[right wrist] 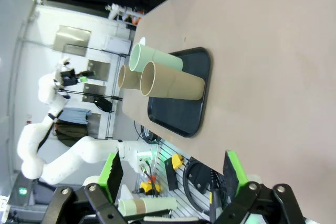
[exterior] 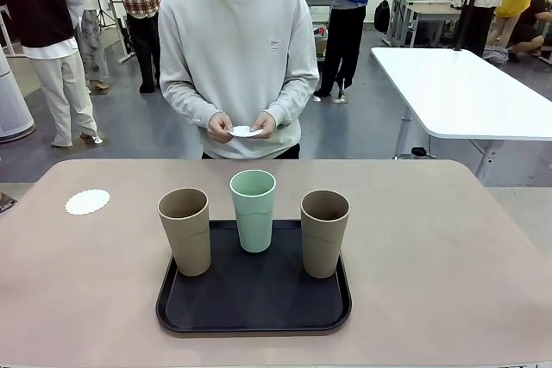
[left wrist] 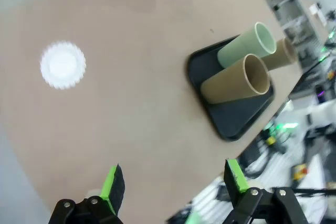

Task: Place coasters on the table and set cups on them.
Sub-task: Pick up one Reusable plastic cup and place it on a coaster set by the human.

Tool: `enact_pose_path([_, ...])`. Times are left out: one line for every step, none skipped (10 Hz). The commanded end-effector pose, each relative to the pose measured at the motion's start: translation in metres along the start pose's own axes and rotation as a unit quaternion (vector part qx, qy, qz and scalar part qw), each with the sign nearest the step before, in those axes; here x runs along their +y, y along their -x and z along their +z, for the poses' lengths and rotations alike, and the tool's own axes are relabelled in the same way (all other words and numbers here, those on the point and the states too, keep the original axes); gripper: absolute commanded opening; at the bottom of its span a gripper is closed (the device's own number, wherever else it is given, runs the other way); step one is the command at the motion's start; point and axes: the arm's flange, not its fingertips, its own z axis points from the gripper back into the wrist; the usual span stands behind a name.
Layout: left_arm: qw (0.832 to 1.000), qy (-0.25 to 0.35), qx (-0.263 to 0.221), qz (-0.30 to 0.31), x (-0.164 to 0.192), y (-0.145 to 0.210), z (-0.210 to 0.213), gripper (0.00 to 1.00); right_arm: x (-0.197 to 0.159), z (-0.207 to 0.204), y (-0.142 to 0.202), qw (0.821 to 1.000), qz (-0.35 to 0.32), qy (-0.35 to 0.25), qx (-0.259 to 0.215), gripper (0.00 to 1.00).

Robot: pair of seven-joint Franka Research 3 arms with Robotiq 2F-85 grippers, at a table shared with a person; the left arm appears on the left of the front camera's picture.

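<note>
One lacy white coaster [exterior: 88, 202] lies on the beige table [exterior: 431, 239] at its left side, also seen as a coaster [left wrist: 63, 65] in the left wrist view. At the far edge, the person's hands hold another white coaster [exterior: 246, 131]. On a black tray [exterior: 254, 303] stand three cups: a tan cup [exterior: 185, 230] on the left, a mint cup [exterior: 254, 210] in the middle and a tan cup [exterior: 325, 233] on the right. My left gripper [left wrist: 173, 179] hangs open above the table, far from the tan cup [left wrist: 236, 80]. My right gripper [right wrist: 173, 174] is open and empty, well away from the nearest tan cup [right wrist: 170, 82].
A white table [exterior: 457, 92] stands behind to the right, and several people stand in the room beyond. Bare tabletop stretches left and right of the tray. The other white arm [right wrist: 52, 145] shows past the table's edge in the right wrist view.
</note>
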Motion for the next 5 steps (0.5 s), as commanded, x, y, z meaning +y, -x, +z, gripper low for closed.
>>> enact_pose_path([0.963, -0.120, -0.003, -0.240, -0.040, -0.014, -0.011, 1.00, 0.000, -0.001, -0.001, 1.000, 0.001, -0.006, 0.000, 1.00])
enact_pose_path([0.940, -0.120, 0.038, -0.318, -0.070, -0.018, -0.018, 1.00, 0.000, -0.001, -0.001, 1.000, 0.001, -0.006, 0.000, 1.00])
enact_pose_path([0.922, -0.133, 0.072, -0.356, -0.102, -0.019, -0.031, 1.00, 0.000, -0.001, -0.001, 1.000, 0.001, -0.006, 0.000, 1.00])
enact_pose_path([0.904, -0.138, 0.111, -0.390, -0.125, -0.018, -0.047, 1.00, 0.000, -0.001, -0.001, 1.000, 0.001, -0.006, 0.000, 1.00])
enact_pose_path([0.885, -0.142, 0.143, -0.421, -0.144, -0.015, -0.065, 1.00, 0.000, -0.001, -0.001, 1.000, 0.001, -0.006, 0.000, 1.00])
